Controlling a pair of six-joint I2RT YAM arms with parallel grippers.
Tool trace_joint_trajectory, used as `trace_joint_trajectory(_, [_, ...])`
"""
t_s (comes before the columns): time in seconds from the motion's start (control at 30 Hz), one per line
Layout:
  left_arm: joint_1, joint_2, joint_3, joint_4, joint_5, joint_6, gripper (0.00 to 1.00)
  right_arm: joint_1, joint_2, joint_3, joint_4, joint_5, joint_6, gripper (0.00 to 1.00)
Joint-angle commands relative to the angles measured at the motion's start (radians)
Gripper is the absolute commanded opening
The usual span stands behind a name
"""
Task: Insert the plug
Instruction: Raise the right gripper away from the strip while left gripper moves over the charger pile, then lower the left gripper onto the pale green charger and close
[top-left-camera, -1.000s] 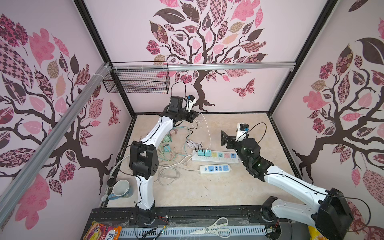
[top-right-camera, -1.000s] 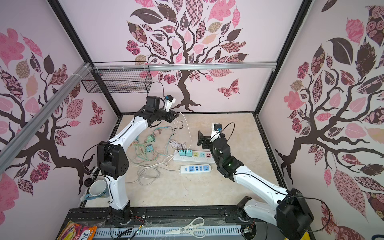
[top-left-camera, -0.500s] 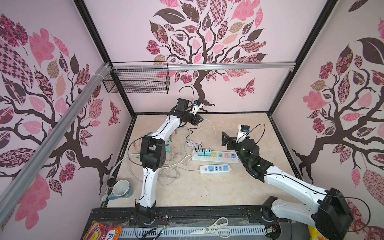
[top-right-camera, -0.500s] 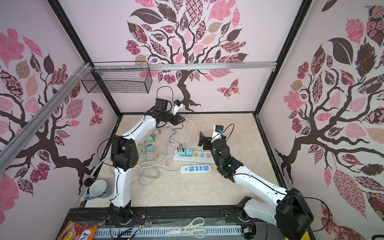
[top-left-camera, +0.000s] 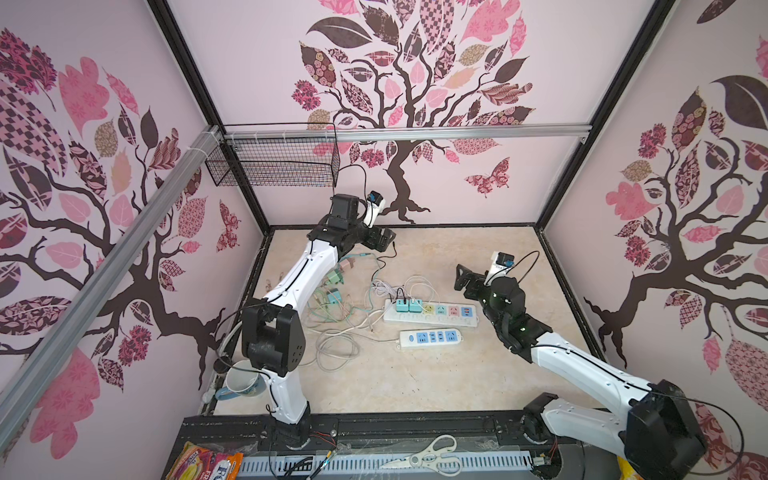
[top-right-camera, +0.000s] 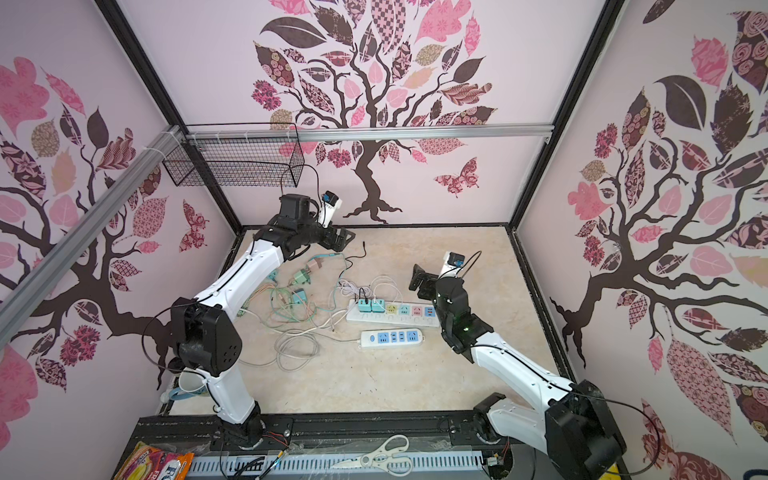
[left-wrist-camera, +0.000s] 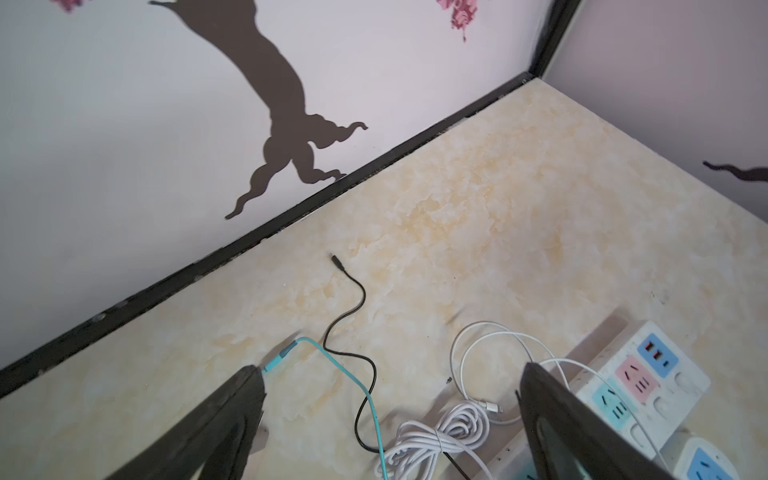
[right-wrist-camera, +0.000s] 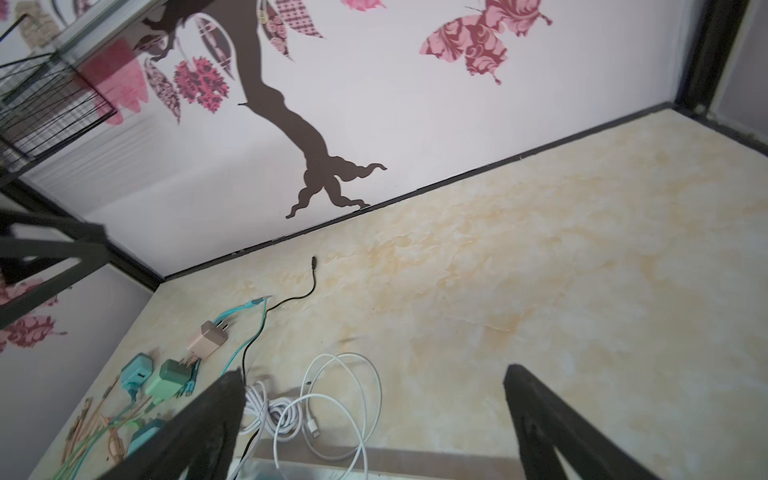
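Since the earlier frames, the left end effector (top-left-camera: 380, 240) had pulled back from a short reach along the back wall, and its jaws had gone from closed to wide apart. It held nothing. The black cable tip (left-wrist-camera: 336, 262) lay free on the desk (top-left-camera: 436, 374) just ahead of it. The right end effector (top-left-camera: 466, 277) hovered beyond the power strip (top-left-camera: 453, 320) with its jaws also spread and empty.

Two teal plugs (top-left-camera: 407, 305) already sat in the strip, so the step in hand was probably fetching another. The pink plug (right-wrist-camera: 206, 340) lay among the loose chargers at the left of the desk, well apart from the strip. It rested on its side with its long axis flat along the desk, and its prongs seemed to point toward the back wall.

The next move would call for lowering the open jaws across the plug's body. The plug would then need lifting, tipping prongs-down and squaring over a free socket.
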Motion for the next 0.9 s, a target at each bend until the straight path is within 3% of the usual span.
trace_joint_trajectory(0.0, [0.007,-0.065,-0.140,0.149,-0.180,-0.187,0.98,-0.075,0.033,-0.017,-0.026,-0.171,0.192,1.00])
trace_joint_trajectory(0.2, [0.009,-0.175,-0.314,0.209,-0.302,-0.357,0.98,-0.077,0.055,-0.050,-0.016,-0.173,0.235,1.00])
trace_joint_trajectory(0.4, [0.014,-0.243,-0.443,0.223,-0.318,-0.424,0.98,-0.078,0.080,-0.089,-0.027,-0.151,0.289,1.00])
trace_joint_trajectory(0.53, [0.024,-0.273,-0.470,0.155,-0.348,-0.492,0.98,-0.077,0.092,-0.120,-0.053,-0.144,0.325,1.00])
trace_joint_trajectory(0.67, [0.056,-0.294,-0.483,0.048,-0.283,-0.589,0.98,-0.078,0.099,-0.149,-0.077,-0.145,0.349,1.00])
trace_joint_trajectory(0.87, [0.142,-0.277,-0.496,-0.084,-0.291,-0.598,0.98,-0.077,0.096,-0.166,-0.121,-0.141,0.355,1.00])
